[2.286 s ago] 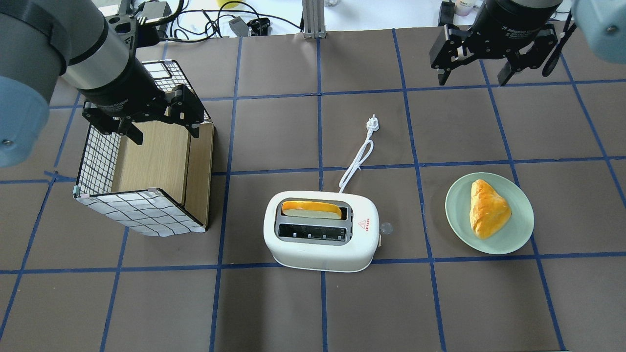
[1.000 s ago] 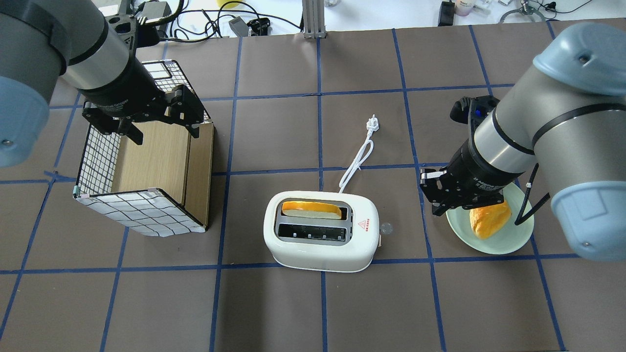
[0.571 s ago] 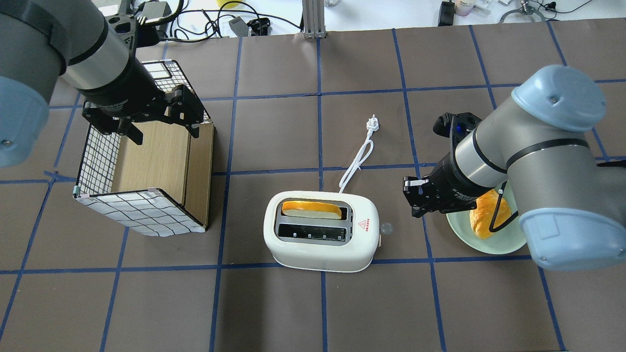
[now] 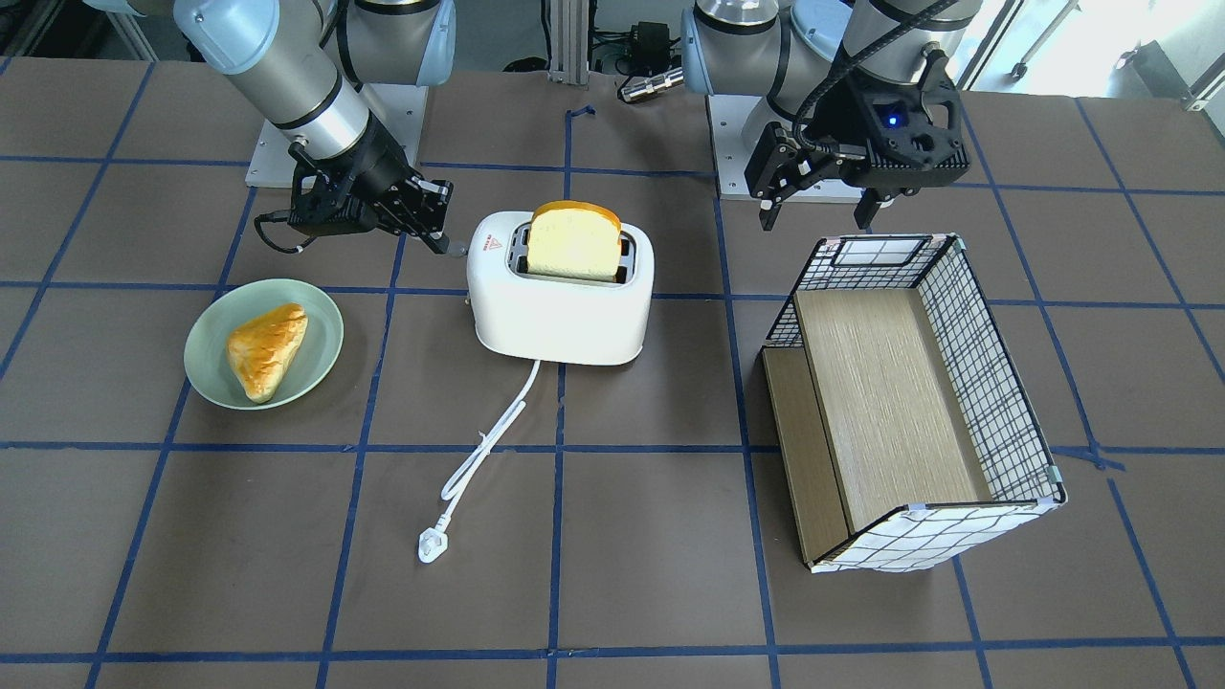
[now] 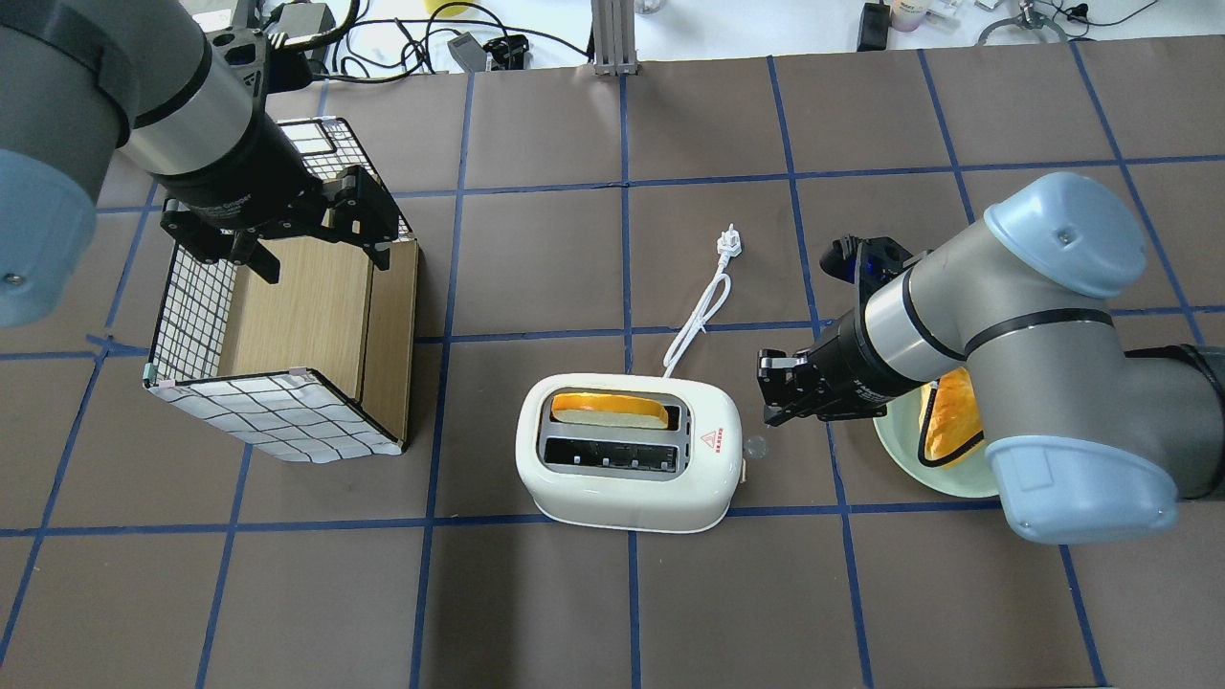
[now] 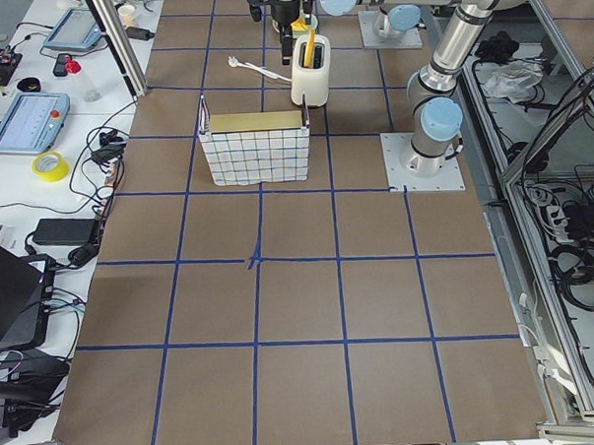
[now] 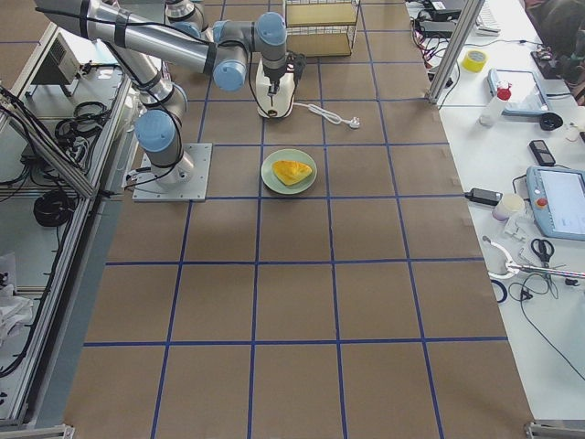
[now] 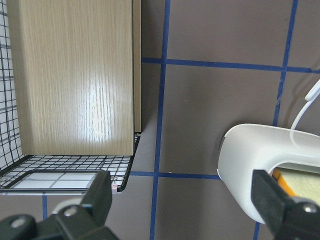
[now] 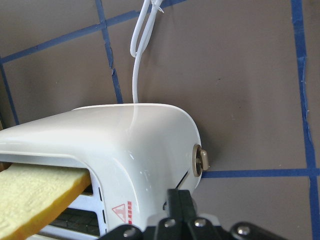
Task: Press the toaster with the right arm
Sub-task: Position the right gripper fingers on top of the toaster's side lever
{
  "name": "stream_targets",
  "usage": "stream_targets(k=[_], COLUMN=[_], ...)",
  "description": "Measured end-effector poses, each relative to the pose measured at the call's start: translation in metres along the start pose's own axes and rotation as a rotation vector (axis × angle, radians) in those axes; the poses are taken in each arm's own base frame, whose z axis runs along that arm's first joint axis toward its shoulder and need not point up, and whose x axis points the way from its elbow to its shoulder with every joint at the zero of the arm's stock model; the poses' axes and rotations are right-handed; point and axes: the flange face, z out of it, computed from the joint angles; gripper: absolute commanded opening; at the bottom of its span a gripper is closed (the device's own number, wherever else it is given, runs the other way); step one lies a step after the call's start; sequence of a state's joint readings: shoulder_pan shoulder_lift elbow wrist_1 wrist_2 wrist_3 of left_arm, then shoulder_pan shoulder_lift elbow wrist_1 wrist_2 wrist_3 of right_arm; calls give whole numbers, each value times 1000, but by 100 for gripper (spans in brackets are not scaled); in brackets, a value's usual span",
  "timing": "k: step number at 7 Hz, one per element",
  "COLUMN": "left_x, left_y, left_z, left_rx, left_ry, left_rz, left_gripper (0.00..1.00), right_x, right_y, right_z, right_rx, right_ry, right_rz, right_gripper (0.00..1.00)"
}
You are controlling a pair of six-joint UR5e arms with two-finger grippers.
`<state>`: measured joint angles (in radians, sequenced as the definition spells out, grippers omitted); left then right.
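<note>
The right arm (image 5: 957, 306) has swung in from the worktop's far edge past the plate (image 5: 909, 464), and its jaws, spread before, are now clenched empty just beside the knob (image 9: 201, 160) on the end of the toaster (image 5: 627, 478). The toaster sits mid-worktop with bread (image 5: 610, 410) standing high, so the press itself looks still to come. The jaws of the left arm (image 5: 144, 96) hang spread over the basket (image 5: 278, 421).

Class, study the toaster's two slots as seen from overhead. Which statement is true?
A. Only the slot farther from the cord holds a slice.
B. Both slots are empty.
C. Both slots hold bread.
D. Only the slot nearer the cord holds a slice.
D: on the toaster, the slice of bread stands in the slot on the side where the cord leaves, and the other slot shows only bare metal.
</note>
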<state>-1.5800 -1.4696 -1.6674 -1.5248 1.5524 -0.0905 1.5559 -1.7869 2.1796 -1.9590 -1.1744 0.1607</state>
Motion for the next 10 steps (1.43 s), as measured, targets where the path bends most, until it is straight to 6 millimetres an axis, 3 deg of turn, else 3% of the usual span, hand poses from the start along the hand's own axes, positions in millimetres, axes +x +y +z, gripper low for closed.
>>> stream_targets(k=[6,10], left_x=[0,0], left_y=[0,0], left_z=[0,0], left_rx=[0,0], left_ry=[0,1], left_rz=[0,0], left_gripper=[100,100], right_x=[10,14], right_y=[8,3], right_z=[23,34], right_rx=[-62,-91], right_ry=[10,13], right_rz=[13,7], right_gripper=[0,0])
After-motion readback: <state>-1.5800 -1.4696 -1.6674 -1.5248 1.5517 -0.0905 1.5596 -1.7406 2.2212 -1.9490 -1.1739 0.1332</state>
